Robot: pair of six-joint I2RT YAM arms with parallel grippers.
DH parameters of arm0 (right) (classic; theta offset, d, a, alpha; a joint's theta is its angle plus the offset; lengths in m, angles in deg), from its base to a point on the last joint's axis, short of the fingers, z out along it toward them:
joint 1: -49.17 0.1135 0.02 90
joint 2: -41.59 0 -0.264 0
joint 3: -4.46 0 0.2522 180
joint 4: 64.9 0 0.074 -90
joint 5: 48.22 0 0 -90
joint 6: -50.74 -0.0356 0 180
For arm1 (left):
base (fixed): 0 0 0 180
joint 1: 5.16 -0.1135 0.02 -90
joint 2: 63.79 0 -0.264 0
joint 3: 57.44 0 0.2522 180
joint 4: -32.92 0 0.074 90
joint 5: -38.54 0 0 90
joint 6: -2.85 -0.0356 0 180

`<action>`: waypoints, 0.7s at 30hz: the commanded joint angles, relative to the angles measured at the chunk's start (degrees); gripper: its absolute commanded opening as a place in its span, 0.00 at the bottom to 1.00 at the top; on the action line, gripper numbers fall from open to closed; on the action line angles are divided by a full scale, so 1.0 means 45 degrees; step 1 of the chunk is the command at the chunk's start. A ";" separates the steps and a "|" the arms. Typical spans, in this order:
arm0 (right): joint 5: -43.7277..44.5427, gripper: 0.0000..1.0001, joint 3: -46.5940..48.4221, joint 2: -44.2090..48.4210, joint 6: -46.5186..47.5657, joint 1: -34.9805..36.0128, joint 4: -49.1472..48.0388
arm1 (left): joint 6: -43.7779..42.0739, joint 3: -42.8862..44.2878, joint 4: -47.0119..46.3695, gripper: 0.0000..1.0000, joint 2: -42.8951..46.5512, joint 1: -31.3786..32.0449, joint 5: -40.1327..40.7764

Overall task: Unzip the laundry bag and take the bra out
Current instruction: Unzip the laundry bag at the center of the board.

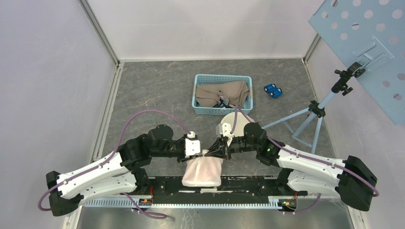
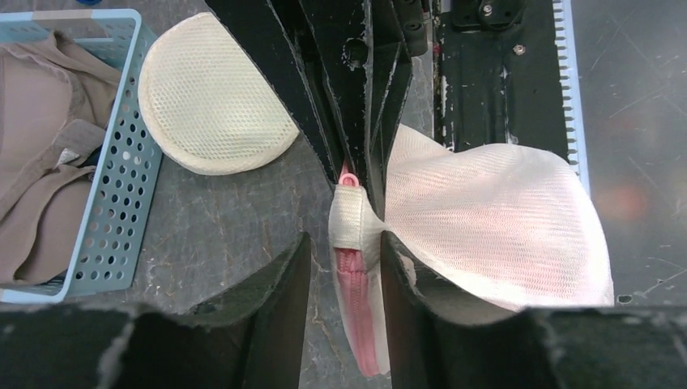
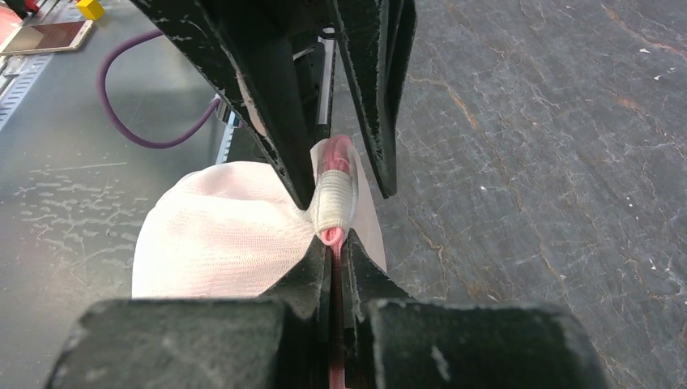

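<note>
Right end effector is pinched together on the pink zipper pull. Left end effector is partly open around the zipper end of the white mesh laundry bag, which lies at 6 o'clock on the desk. A blue basket sits at the bag's 12 o'clock.

The overhead camera sits high behind both arm bases, looking down over the whole grey stone-patterned worktop. Each wrist camera looks down along its own fingers from very close. The one behind the left gripper faces rightward, and the one behind the right gripper faces leftward. All three views share the white mesh laundry bag. The overhead and left wrist views also share the light-blue perforated plastic basket.
</note>
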 commanded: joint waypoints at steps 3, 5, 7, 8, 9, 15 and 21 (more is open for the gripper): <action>-0.0310 0.00 0.0151 -0.0004 -0.0197 -0.0026 -0.0838 | 0.0037 0.0438 -0.0704 0.25 -0.0125 0.0151 0.0002; -0.0310 0.00 0.0168 -0.0003 -0.0168 -0.0019 -0.0778 | 0.0018 0.0447 -0.0719 0.12 -0.0160 0.0176 -0.0064; -0.0315 0.00 0.0148 0.0010 -0.0168 -0.0025 -0.0765 | -0.0009 0.0433 -0.0711 0.02 -0.0182 0.0175 -0.0243; -0.0319 0.00 0.0136 0.0003 -0.0158 -0.0030 -0.0771 | 0.0009 0.0428 -0.0725 0.02 -0.0210 0.0175 -0.0305; -0.0317 0.00 0.0133 0.0006 -0.0141 -0.0021 -0.0757 | 0.0054 0.0428 -0.0731 0.02 -0.0235 0.0169 -0.0283; -0.0310 0.00 0.0158 -0.0032 -0.0100 -0.0027 -0.0728 | 0.0297 0.0352 -0.0945 0.60 -0.0183 0.0184 -0.0013; -0.0354 0.00 0.0207 -0.0052 -0.0097 -0.0018 -0.0729 | 0.0260 0.0489 -0.1010 0.14 -0.0546 0.0265 -0.0214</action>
